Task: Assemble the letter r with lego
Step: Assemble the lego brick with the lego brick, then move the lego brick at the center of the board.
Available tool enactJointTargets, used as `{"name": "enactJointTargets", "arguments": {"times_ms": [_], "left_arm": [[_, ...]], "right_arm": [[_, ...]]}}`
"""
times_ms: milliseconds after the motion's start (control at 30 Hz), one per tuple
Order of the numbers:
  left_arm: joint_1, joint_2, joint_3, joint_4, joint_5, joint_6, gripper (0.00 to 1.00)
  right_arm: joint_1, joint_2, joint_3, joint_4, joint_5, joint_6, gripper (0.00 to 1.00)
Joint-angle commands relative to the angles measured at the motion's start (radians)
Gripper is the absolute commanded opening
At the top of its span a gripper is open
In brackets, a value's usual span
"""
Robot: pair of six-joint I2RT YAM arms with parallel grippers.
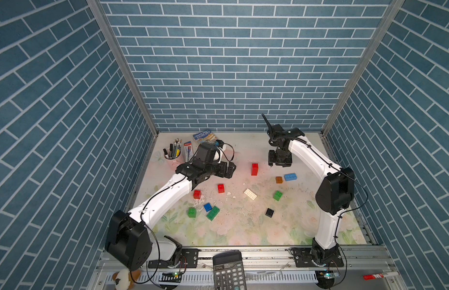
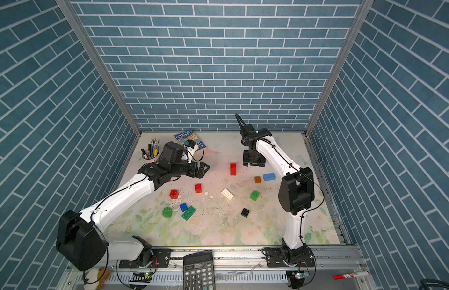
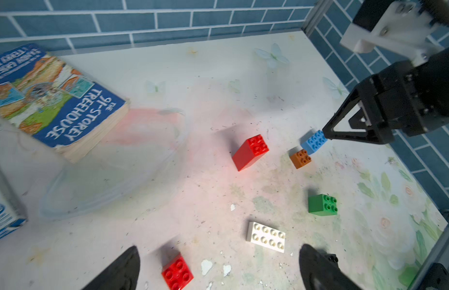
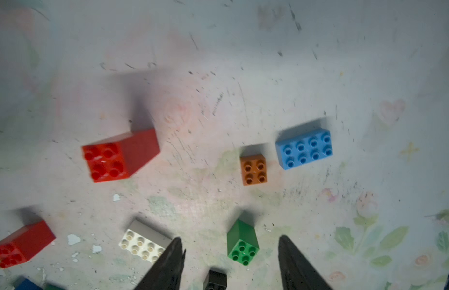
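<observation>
- The right end effector (image 4: 229,237) and left end effector (image 3: 218,246) are seen spread, empty.
- The brown square plastic brick (image 4: 253,169) is best gripped across flat sides.

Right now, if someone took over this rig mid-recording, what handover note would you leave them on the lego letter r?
Left gripper: open, empty, raised over the table.
Right gripper: open, empty, raised near the light blue oblong brick.
Lego: tall red block stands upright; brown brick sits beside the light blue one; white oblong brick, black brick, green square brick and the others lie scattered.
Done: no letter shape yet; the tall red block might serve as the stem.
Left: gather and join bricks into the r.
</observation>
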Motion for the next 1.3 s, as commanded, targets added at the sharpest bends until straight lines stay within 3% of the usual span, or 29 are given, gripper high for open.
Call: {"name": "enactJointTargets", "arguments": {"times_ms": [0,167,300,833,1100,1267], "left_arm": [[-0.06,0.048,0.047,0.034,-0.021,-0.011,1.0],[-0.151,0.125,0.119,0.031,-0.064,-0.017,1.0],[-0.193,0.16,0.146,0.04,-0.082,-0.041,1.0],[-0.205,0.12,0.152,-0.011,-0.192,-0.028,1.0],[-0.167,0.121,0.156,-0.022,-0.177,0.009,1.0],[-0.127,0.115,0.133,-0.001,-0.149,0.007,1.0]], "right_arm": [[-0.02,-0.074,-0.142,0.067,-0.004,0.007,0.6],[-0.068,-0.159,-0.352,0.165,-0.059,-0.001,0.59],[-0.098,-0.172,-0.427,0.243,-0.108,-0.027,0.59],[-0.145,0.014,-0.343,0.339,-0.179,-0.085,0.56],[-0.145,0.064,-0.328,0.342,-0.19,-0.076,0.56],[-0.145,0.103,-0.304,0.33,-0.191,-0.071,0.47]]}}
